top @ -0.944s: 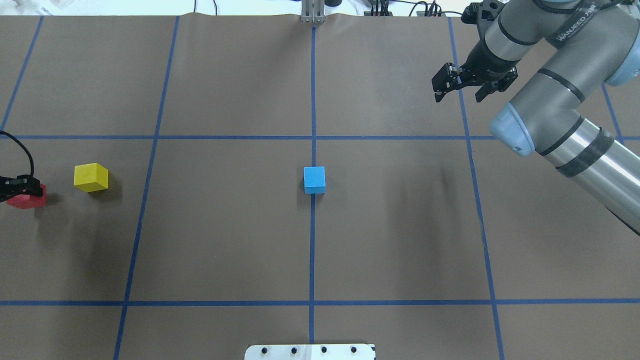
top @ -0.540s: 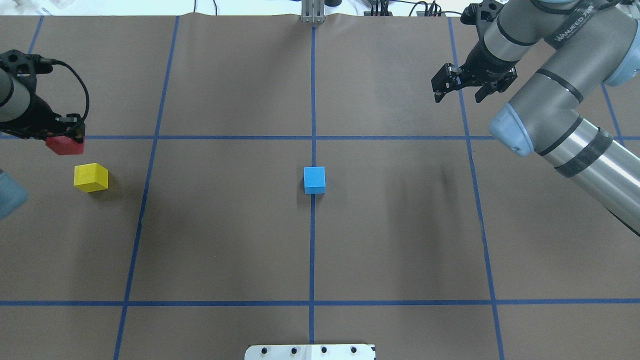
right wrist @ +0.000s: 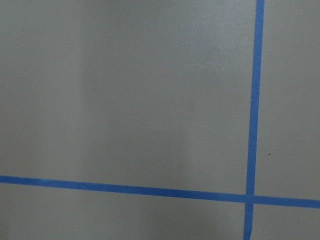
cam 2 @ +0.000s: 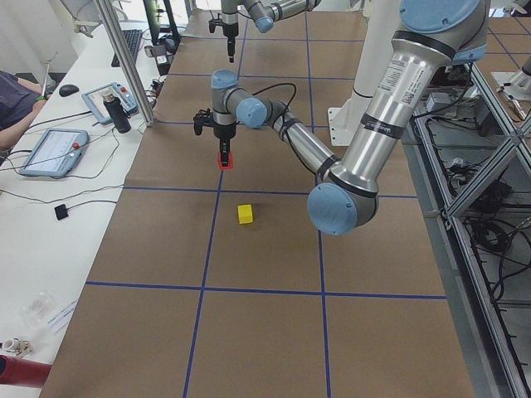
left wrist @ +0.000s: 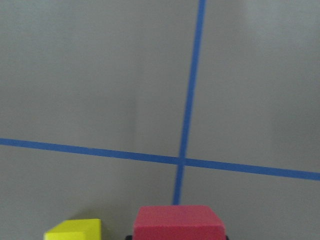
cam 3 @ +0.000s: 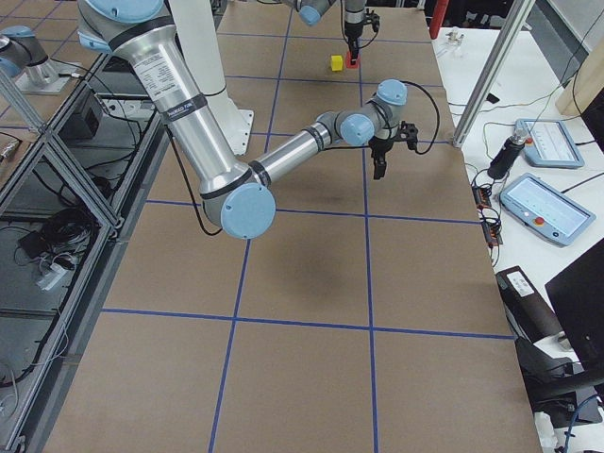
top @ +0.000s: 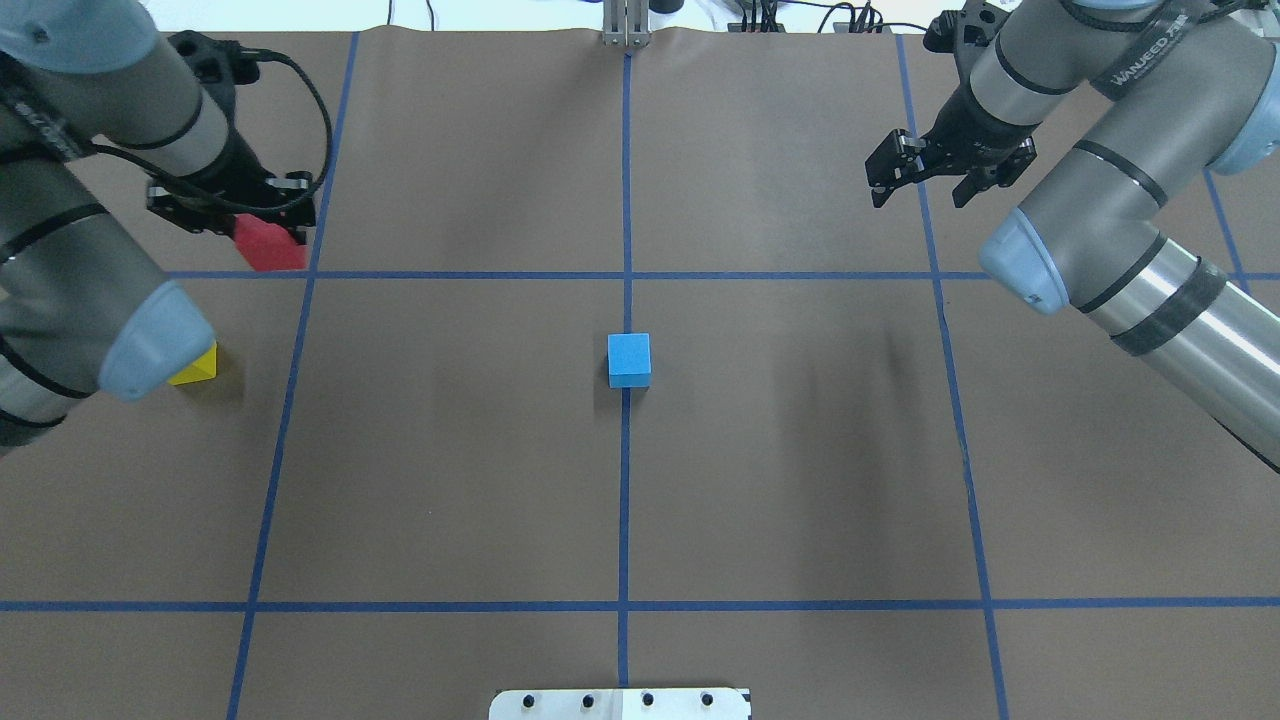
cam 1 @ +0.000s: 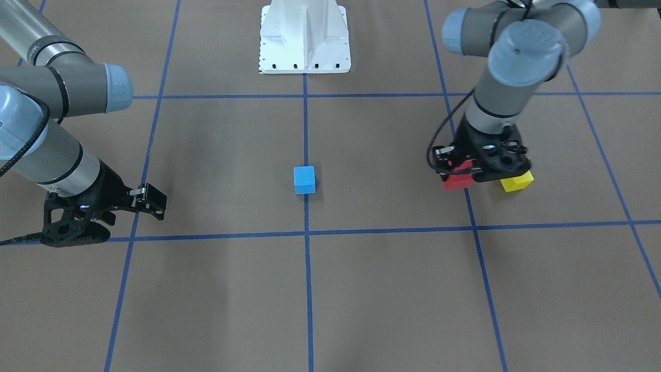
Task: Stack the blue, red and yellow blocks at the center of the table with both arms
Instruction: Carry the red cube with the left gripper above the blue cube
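The blue block (top: pixel 629 359) sits at the table's center on the middle blue line; it also shows in the front view (cam 1: pixel 304 179). My left gripper (top: pixel 262 235) is shut on the red block (top: pixel 268 246) and holds it above the table at the left; the red block fills the bottom of the left wrist view (left wrist: pixel 179 223). The yellow block (top: pixel 196 366) lies on the table at the left, partly hidden by my left arm's wrist; it shows beside the gripper in the front view (cam 1: pixel 517 182). My right gripper (top: pixel 920 185) hangs open and empty at the far right.
Blue tape lines grid the brown table cover (top: pixel 450 450). The robot's white base plate (cam 1: pixel 304 39) stands at the near edge. My right arm's links (top: pixel 1120 230) stretch over the right side. Operators' pendants and cables lie beyond the far edge (cam 2: pixel 54 149).
My left gripper has lifted the red block off the table beside the yellow block and carried it away from the robot and toward the center. The right arm has hardly moved.
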`<action>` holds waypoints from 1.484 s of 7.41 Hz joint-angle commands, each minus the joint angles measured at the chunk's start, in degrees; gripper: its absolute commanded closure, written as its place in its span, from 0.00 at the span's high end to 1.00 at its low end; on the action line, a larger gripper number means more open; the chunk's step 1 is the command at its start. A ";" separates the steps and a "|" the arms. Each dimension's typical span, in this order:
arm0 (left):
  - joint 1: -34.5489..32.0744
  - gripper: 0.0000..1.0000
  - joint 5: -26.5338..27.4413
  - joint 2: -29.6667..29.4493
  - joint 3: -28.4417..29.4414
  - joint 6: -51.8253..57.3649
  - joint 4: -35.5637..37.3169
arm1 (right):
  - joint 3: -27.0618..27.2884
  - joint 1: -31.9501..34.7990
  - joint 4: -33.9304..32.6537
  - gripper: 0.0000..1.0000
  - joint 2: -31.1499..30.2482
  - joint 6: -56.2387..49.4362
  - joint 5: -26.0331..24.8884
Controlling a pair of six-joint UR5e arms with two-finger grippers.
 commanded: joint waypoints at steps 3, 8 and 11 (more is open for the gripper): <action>12.11 0.00 7.29 -15.15 15.08 -5.90 -7.63 | -0.02 2.53 -0.02 0.99 -1.54 -3.14 0.31; 15.01 0.00 7.29 -21.26 21.02 -6.35 -8.26 | -0.19 5.98 -0.20 0.99 -4.36 -8.44 1.19; 15.02 0.00 7.29 -24.86 25.94 -7.58 -8.26 | -0.19 5.98 -0.20 0.99 -4.45 -8.35 1.20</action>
